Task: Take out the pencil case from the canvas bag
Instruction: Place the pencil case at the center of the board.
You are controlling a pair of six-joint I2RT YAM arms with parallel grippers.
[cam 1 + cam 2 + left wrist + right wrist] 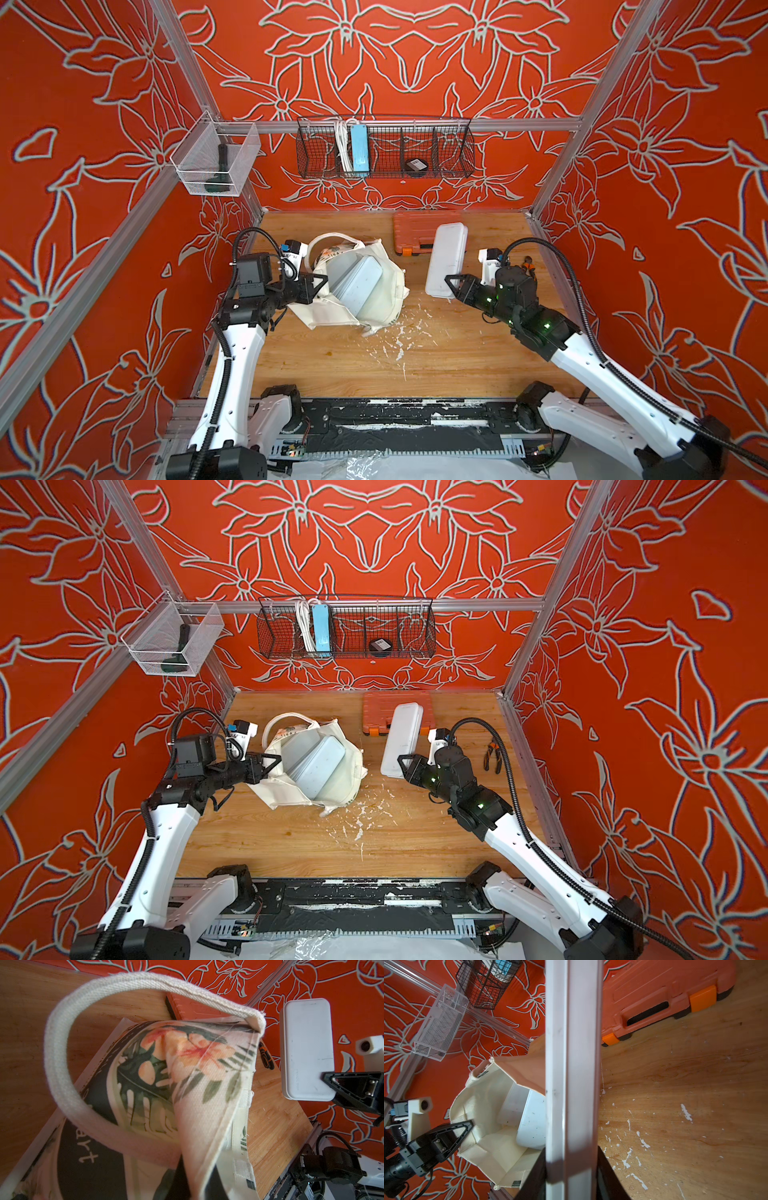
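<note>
The left fingers [321, 284] were shut tight on the rim of the canvas bag [328, 318], pinching a fold of cream cloth at its left side, left of centre in both top views. The bag lay slumped on the wooden counter [457, 353] with its mouth gaping upward. In the left wrist view one looped handle [62, 1059] arched over the flower-printed face.

The right fingers [451, 285] were only partly closed, clamped on the near end of the white pencil case [446, 253], right of centre in the frame. The case was outside the bag and apart from it. From the wrist views it looked raised off the counter. In both top views its far end overlapped the orange tool case [415, 235], which lay against the back wall.

Inside the bag sat two pale, rounded boxes [359, 282], one overlapping the other and filling most of the opening.

A black wire basket [457, 166] hung on the back rail, upper middle of the frame. Toward its left end it held a bundled white cable [341, 145] and a blue power strip [358, 149], and right of its middle a small black object [415, 165]. A white mesh bin [245, 166] in the upper left held a dark handled tool [220, 166]. Pliers [492, 754] lay on the counter near its right edge.
</note>
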